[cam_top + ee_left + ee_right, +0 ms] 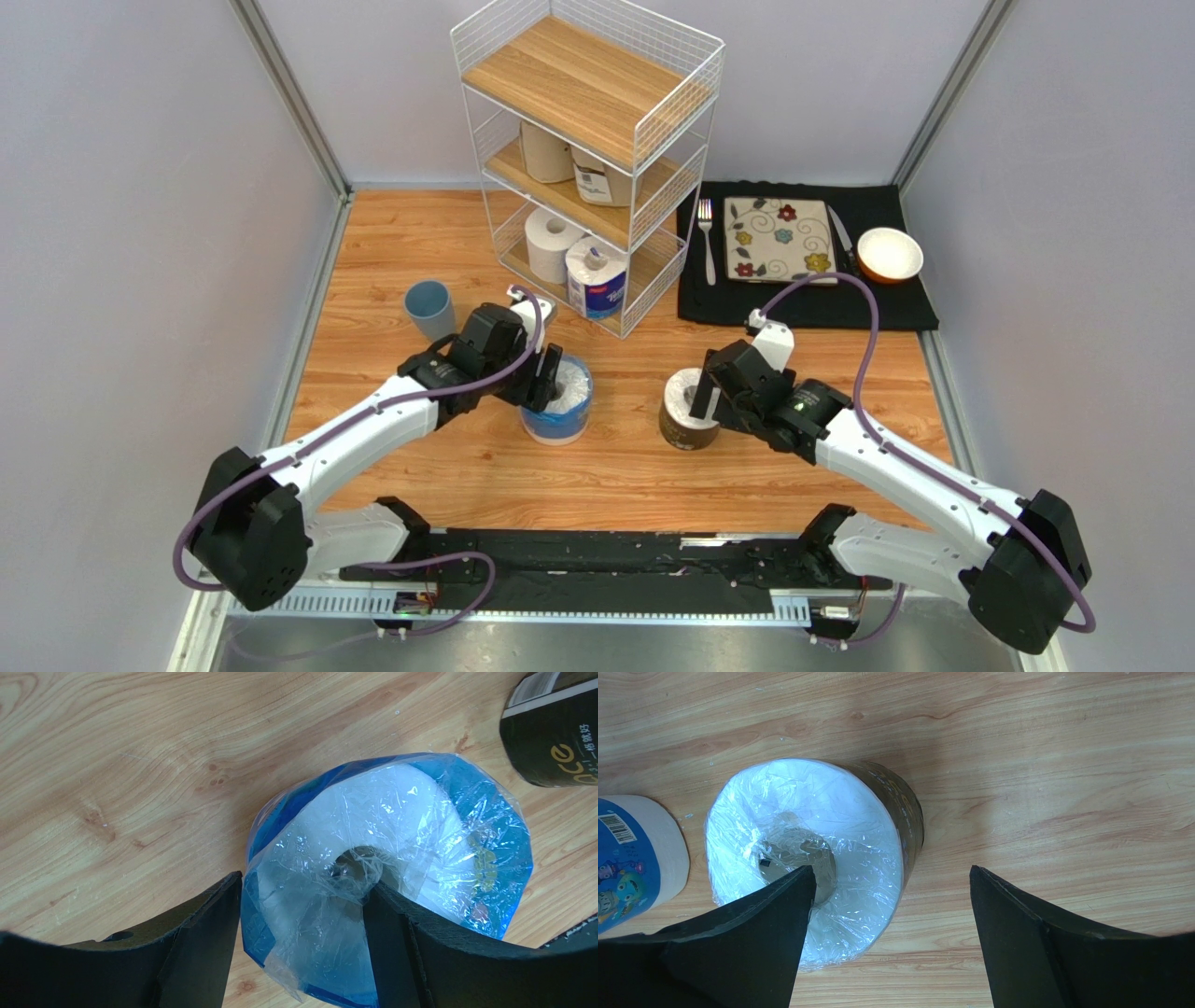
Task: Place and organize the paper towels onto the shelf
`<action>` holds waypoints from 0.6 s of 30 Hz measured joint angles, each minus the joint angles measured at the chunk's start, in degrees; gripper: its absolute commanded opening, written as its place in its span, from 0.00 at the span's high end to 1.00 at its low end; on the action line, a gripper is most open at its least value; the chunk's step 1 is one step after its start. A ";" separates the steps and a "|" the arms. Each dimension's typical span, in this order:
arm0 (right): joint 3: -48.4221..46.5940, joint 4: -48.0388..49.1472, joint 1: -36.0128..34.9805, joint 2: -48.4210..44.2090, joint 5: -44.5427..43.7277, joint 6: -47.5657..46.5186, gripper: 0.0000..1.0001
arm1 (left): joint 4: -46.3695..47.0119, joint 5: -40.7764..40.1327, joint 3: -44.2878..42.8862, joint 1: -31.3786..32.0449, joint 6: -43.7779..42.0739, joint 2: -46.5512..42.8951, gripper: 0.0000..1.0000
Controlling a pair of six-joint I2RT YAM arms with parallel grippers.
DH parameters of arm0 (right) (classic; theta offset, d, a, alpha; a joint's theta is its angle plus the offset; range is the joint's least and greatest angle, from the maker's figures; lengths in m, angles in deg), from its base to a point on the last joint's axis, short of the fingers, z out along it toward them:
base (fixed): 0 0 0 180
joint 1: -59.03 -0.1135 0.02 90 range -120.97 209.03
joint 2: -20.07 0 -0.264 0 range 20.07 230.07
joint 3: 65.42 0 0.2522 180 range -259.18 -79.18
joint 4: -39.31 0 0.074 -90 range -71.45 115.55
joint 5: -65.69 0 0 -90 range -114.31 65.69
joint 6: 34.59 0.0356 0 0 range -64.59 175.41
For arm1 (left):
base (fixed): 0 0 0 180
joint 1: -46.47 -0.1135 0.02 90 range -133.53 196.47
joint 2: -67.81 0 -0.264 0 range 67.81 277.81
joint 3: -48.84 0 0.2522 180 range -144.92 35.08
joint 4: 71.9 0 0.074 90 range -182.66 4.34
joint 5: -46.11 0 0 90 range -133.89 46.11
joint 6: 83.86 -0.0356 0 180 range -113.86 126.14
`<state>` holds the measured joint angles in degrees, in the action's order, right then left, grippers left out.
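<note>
A blue-plastic-wrapped paper towel roll [561, 409] [428, 826] stands on end on the wooden table. My left gripper [550, 373] [302, 885] is down over it and open, with one finger beside its outer wall and the other in its core hole. A dark-wrapped roll [686, 417] [808, 822] stands to the right. My right gripper [704, 398] [891, 871] is open wide, one finger over the roll's core and the other over bare table. The shelf [589, 84] stands at the back. Two tan rolls [550, 151] are on its middle tier, and a white roll [551, 244] and a blue-labelled roll [599, 277] on its bottom tier.
A blue cup [429, 308] stands left of the shelf. A black mat [898, 305] at the back right holds a flowered plate [779, 238], a fork [706, 238], a knife [842, 235] and a small bowl [889, 255]. Grey walls close in both sides.
</note>
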<state>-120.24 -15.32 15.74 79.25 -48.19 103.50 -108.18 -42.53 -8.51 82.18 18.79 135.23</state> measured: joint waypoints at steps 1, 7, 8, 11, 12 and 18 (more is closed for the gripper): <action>0.00 0.00 0.00 0.00 0.00 -0.04 0.16 | 0.09 -0.11 0.02 0.02 0.00 0.35 0.33; 0.00 0.02 0.00 0.00 0.00 -0.24 0.16 | 1.49 -0.72 0.02 0.22 -0.04 2.14 0.51; 0.00 0.02 0.00 0.00 0.00 -0.26 0.16 | 1.70 -0.83 0.04 0.22 0.00 2.32 0.53; 0.04 0.09 0.00 -0.02 0.00 -0.37 0.16 | 2.12 -0.96 0.04 0.28 -0.22 2.58 0.62; 0.11 0.17 0.00 -0.02 0.00 -0.37 0.16 | 2.16 -1.01 0.04 0.31 -0.22 2.60 0.68; 0.26 0.48 0.00 -0.02 0.00 -0.39 0.16 | 2.29 -1.03 0.15 0.33 -0.22 2.62 1.00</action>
<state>-119.98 -14.84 15.74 79.23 -48.19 103.11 -105.89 -43.55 -8.36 82.51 18.57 137.85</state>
